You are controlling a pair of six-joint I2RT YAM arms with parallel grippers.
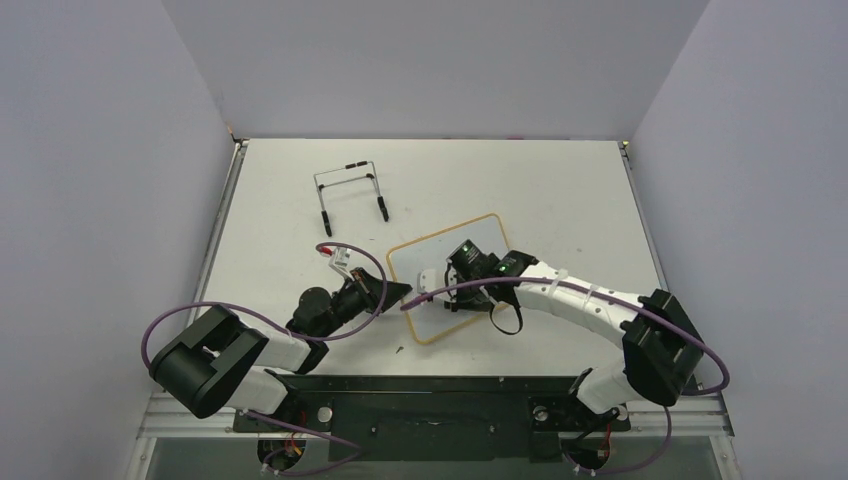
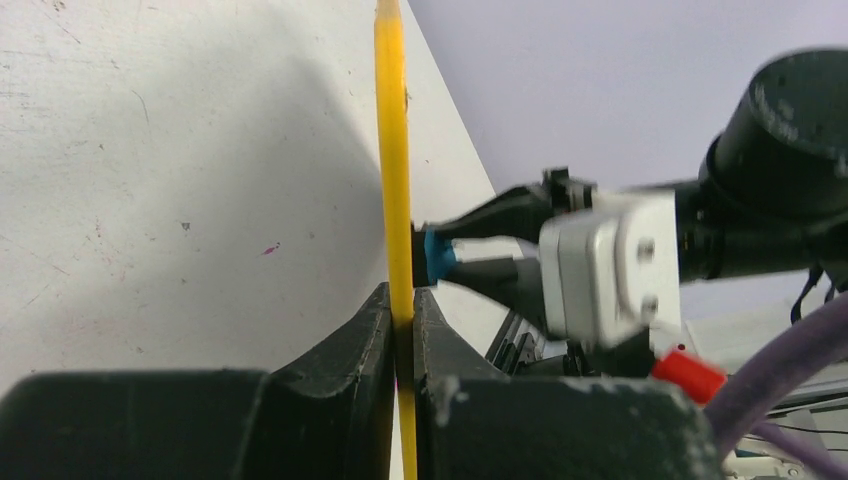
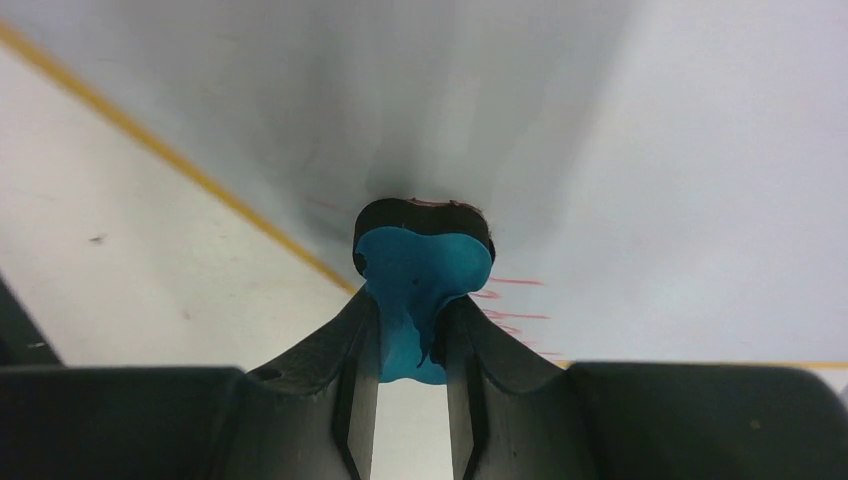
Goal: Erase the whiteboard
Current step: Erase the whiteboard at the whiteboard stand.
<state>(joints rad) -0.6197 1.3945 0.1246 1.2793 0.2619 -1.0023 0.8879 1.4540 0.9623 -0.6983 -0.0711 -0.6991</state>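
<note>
**Right gripper** closed on a blue eraser, gripped at its narrow waist between both fingers. The eraser's black felt face is pressed against the whiteboard.

**Left gripper** closed on the board's yellow frame edge, which runs edge-on between its fingers.

**Top external view.** The whiteboard sits near the middle of the table, turned at an angle. The left gripper is at its near-left edge and the right gripper is over its near-right part. The right arm's wrist covers much of the board surface, so no writing can be made out here. Whether the board lies flat or is tipped up cannot be told from above.

**Right wrist view only.** Faint red strokes show on the board just right of the eraser, and the gold frame runs diagonally at left.

**Left wrist view only.** The eraser shows just above the clamped spot, but is farther off across the board.

**Surroundings.** A silver wire easel stand sits on the table beyond the board, well apart from it, with grey walls on three sides.
</note>
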